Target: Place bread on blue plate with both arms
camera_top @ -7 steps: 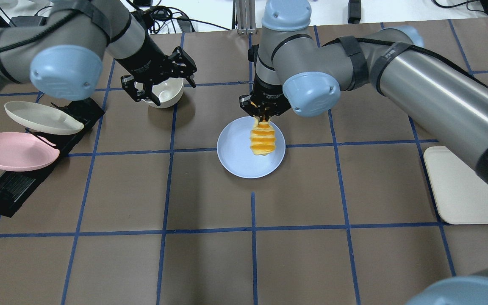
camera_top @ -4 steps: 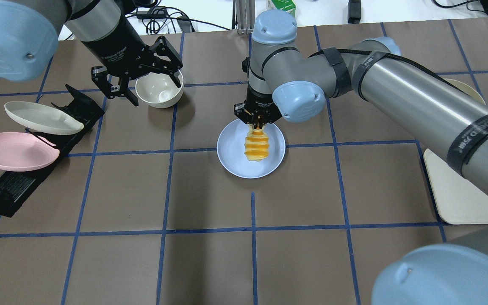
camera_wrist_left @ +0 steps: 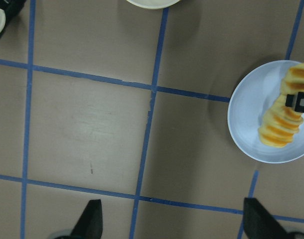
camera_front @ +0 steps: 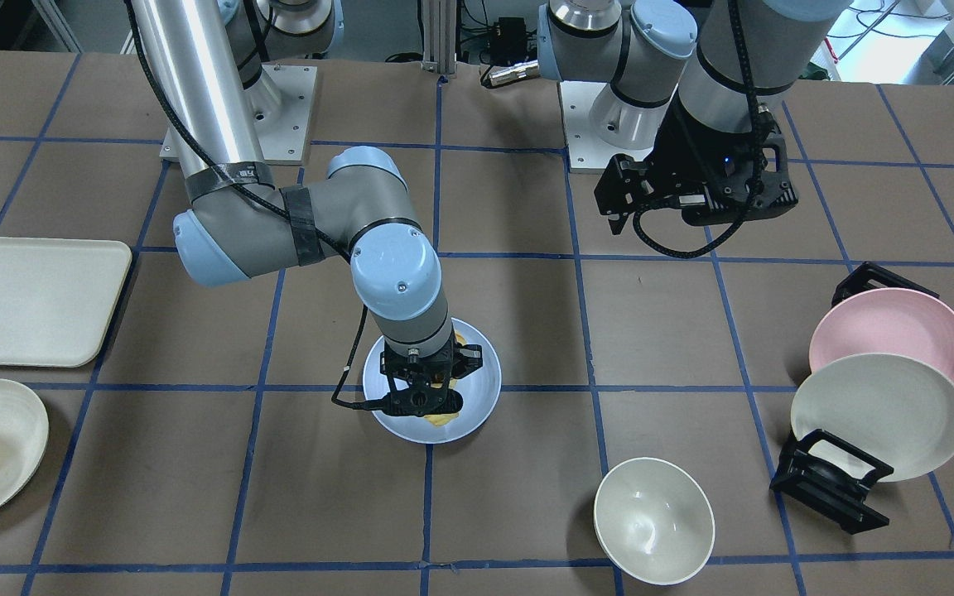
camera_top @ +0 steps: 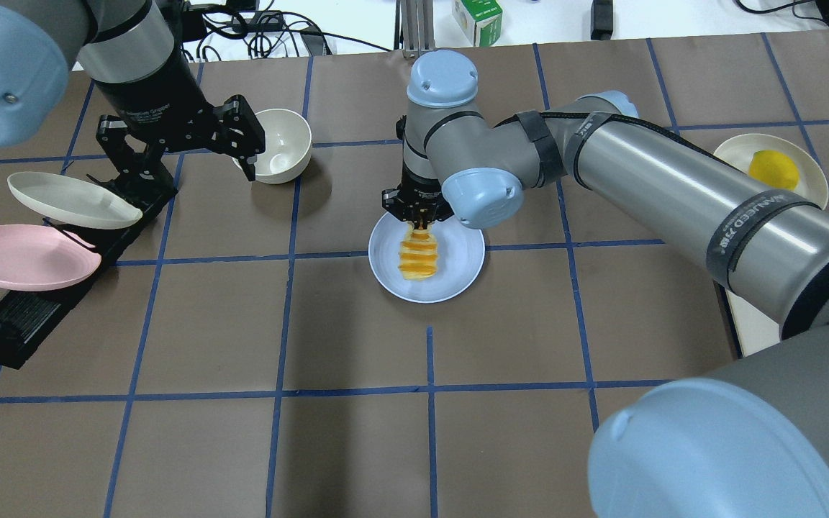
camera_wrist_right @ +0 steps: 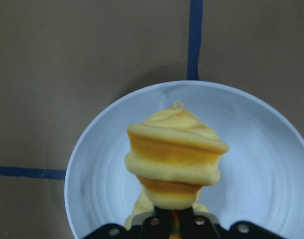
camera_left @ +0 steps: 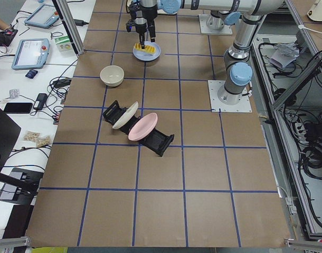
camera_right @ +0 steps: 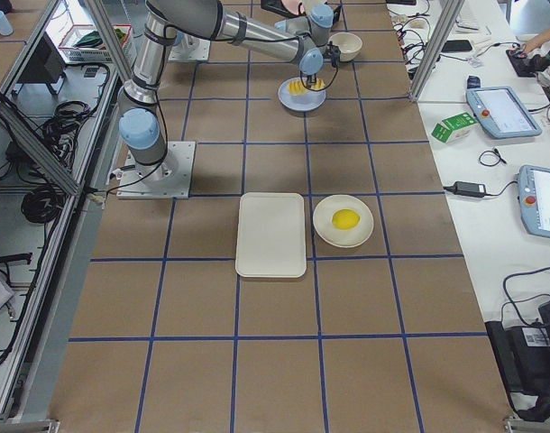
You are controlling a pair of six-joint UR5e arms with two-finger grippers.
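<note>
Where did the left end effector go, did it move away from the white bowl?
Yes. In the overhead view, the left end effector slid left: it was above the white bowl, and now hangs beside it, nearer the plate rack.

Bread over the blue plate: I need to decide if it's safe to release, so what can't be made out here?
Whether the bread rests on the blue plate: no view shows its underside.
Its gripped middle: hidden by the right gripper overhead, cut by the bottom edge in the right wrist view.
Side views: too small.
</note>
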